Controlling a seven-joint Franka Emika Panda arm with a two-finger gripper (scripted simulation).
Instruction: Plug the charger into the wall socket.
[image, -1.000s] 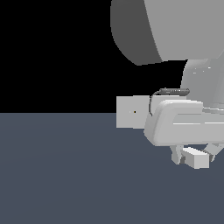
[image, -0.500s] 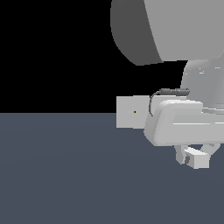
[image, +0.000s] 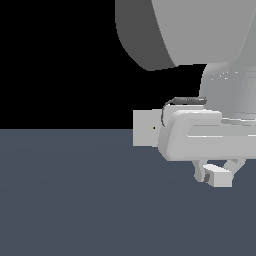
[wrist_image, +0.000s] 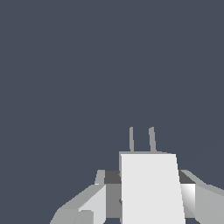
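While the exterior view shows the socket (image: 147, 128) upright on the floor (image: 75, 200), partly hidden behind the arm (image: 200, 137), it is missed by the wrist view; there the charger (wrist_image: 151, 188) is seen clamped in the gripper (wrist_image: 148, 194), 2 prongs (wrist_image: 141, 139) showing; outside, the charger (image: 220, 176) hangs low.

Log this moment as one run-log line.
phase: carry | gripper: shut on charger, prongs forward | wall socket: upright, unplugged, partly hidden behind arm

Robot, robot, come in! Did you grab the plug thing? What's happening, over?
Gripper shut on charger, prongs pointing out ahead. Wall socket partly hidden behind the arm, not reached yet. Nothing seen in the way.
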